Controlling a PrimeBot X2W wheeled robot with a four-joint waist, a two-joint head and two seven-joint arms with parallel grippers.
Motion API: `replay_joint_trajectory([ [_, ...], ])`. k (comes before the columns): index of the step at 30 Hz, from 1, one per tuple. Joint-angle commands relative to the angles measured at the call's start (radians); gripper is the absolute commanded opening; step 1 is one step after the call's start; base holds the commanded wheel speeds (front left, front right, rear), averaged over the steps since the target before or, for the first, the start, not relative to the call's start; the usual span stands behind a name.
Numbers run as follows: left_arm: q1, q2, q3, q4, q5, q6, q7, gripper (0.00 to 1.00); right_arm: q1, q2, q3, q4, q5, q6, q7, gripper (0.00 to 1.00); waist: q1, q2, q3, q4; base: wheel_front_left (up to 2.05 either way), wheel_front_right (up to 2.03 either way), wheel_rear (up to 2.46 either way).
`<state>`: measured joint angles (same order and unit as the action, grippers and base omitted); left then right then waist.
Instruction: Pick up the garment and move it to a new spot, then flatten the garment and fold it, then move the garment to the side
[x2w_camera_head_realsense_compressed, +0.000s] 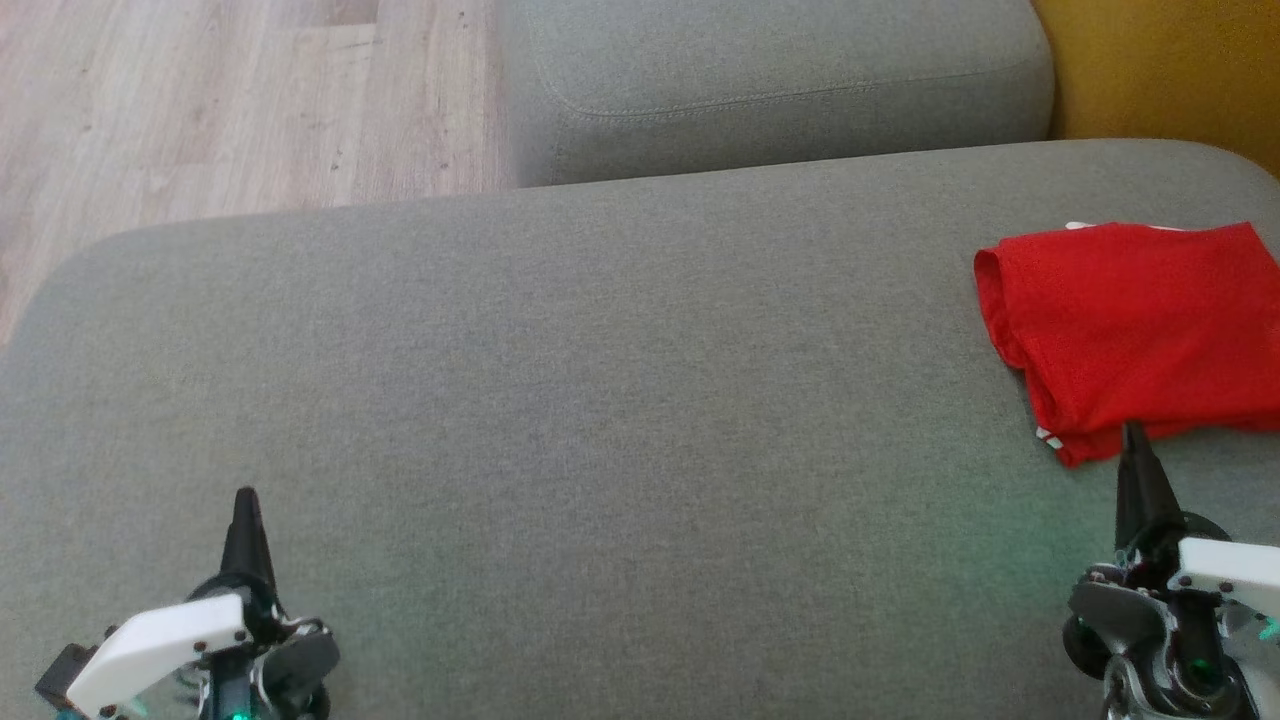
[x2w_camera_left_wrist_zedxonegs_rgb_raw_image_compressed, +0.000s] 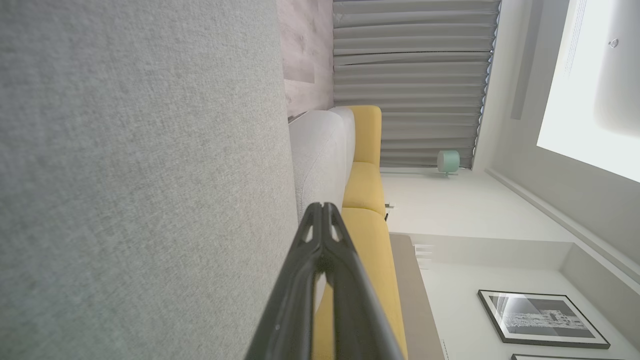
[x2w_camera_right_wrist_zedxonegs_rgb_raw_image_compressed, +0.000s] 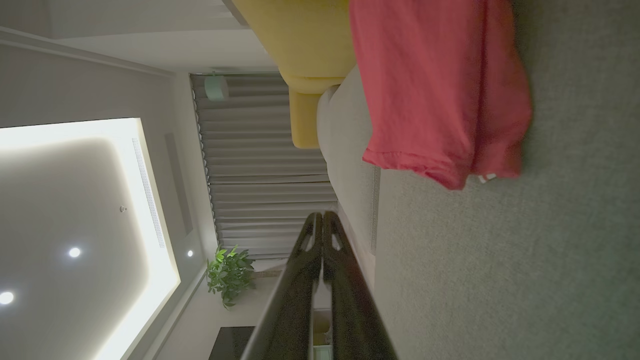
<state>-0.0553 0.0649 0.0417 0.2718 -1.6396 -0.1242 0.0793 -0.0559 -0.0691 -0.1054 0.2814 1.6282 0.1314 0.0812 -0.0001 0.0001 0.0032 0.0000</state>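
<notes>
2 grippers rest low over the grey cushion (x2w_camera_head_realsense_compressed: 600, 400), both empty. The left gripper (x2w_camera_head_realsense_compressed: 246, 500) stands at the near left with its fingers pressed together and grasps nothing. The right gripper (x2w_camera_head_realsense_compressed: 1133, 435) stands at the near right, clenched in the same way and also grasping nothing.

Edges and open room:
- The grey cushion has a rounded far edge and a rounded far-left corner. Beyond them lies the wooden floor (x2w_camera_head_realsense_compressed: 200, 100).
- A 2nd grey cushion (x2w_camera_head_realsense_compressed: 780, 90) sits against the far edge, with a yellow sofa (x2w_camera_head_realsense_compressed: 1170, 70) to its right.
- The wide middle and left of the grey cushion lie bare between the 2 grippers.

Task item:
- The garment (x2w_camera_head_realsense_compressed: 1140, 320) lies on the right part of the grey cushion, near its far-right corner, and runs out of the head view's right edge.
- It is red, folded into a rough rectangle of several layers, with a rounded fold along its left side and a stitched hem.
- A small white mark shows at its near-left corner, and a white sliver shows at its far edge.
- In the head view the right gripper's tip meets the garment's near edge. In the right wrist view a strip of grey cushion separates them.
</notes>
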Motion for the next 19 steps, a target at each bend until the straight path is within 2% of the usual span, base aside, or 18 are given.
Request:
replay_joint_trajectory([
  [1,-0.050,0.009,0.040,-0.028,0.004,-0.007,0.008,0.00,-0.050,0.000,0.017,-0.038,0.002,-0.001,0.011,0.00,0.0001,-0.0001,0.000,0.000,0.00,0.00,0.00],
  [19,-0.050,0.004,0.046,-0.028,0.009,-0.007,0.013,0.00,-0.050,0.004,0.012,-0.038,-0.003,-0.001,0.016,0.00,0.0001,-0.0001,0.000,0.000,0.00,0.00,0.00],
])
